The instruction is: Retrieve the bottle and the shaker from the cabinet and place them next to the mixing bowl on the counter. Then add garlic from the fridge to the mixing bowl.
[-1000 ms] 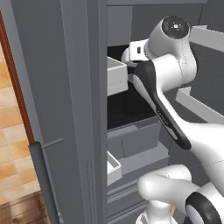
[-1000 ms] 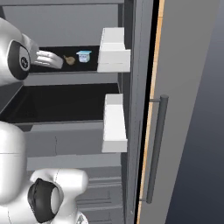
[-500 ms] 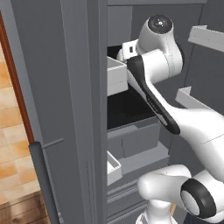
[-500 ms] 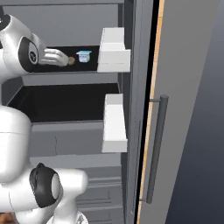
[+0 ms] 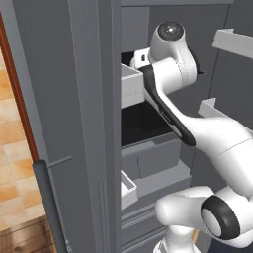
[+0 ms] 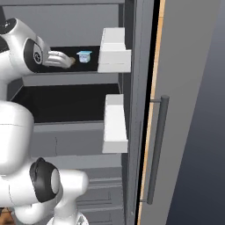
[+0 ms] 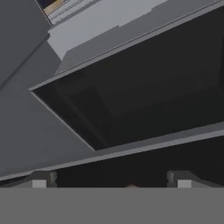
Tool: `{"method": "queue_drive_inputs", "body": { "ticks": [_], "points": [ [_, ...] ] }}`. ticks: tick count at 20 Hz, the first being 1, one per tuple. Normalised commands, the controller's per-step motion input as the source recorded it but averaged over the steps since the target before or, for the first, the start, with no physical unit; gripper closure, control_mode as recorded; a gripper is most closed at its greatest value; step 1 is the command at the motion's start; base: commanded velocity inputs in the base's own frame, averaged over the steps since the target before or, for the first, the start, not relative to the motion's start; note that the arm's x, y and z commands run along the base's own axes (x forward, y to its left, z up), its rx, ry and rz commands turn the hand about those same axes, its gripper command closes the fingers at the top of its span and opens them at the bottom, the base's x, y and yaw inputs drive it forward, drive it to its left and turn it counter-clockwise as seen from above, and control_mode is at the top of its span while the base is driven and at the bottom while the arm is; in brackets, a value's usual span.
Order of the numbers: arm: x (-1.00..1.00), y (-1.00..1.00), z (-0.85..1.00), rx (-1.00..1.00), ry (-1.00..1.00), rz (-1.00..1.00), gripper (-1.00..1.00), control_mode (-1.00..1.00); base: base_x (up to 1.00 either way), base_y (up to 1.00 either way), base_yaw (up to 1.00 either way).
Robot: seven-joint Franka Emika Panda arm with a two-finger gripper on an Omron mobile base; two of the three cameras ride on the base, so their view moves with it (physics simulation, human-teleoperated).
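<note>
One tool [image 7: 111, 181], jaws wide apart, reaches level into fridge [image 6: 66, 114] shelf.

Inside the open fridge [image 6: 79, 30], the end effector [image 7: 111, 178] reaches onto the upper black shelf [image 6: 94, 70] with its fingers spread wide. Dark open shelf space lies ahead of it. A small white-and-blue cup [image 6: 84, 56] stands just beyond it, a brownish object [image 6: 72, 60] at its tip. White door bins [image 6: 115, 50] crowd the side toward the door.
</note>
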Motion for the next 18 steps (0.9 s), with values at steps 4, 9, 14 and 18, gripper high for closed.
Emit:
{"method": "queue_drive_inputs", "body": {
  "ticks": [4,9,14,18],
  "points": [
    [0.38,-0.02,-0.11,0.00,0.00,-0.04,-1.00,-1.00,0.00,0.00,0.00],
    [0.60,0.00,0.00,0.00,0.00,0.00,-1.00,-1.00,0.00,0.00,0.00],
    [0.54,0.00,0.00,0.00,0.00,0.00,-1.00,-1.00,0.00,0.00,0.00],
    [0.43,0.00,0.00,0.00,0.00,0.00,-1.00,-1.00,0.00,0.00,0.00]
  ]
}}
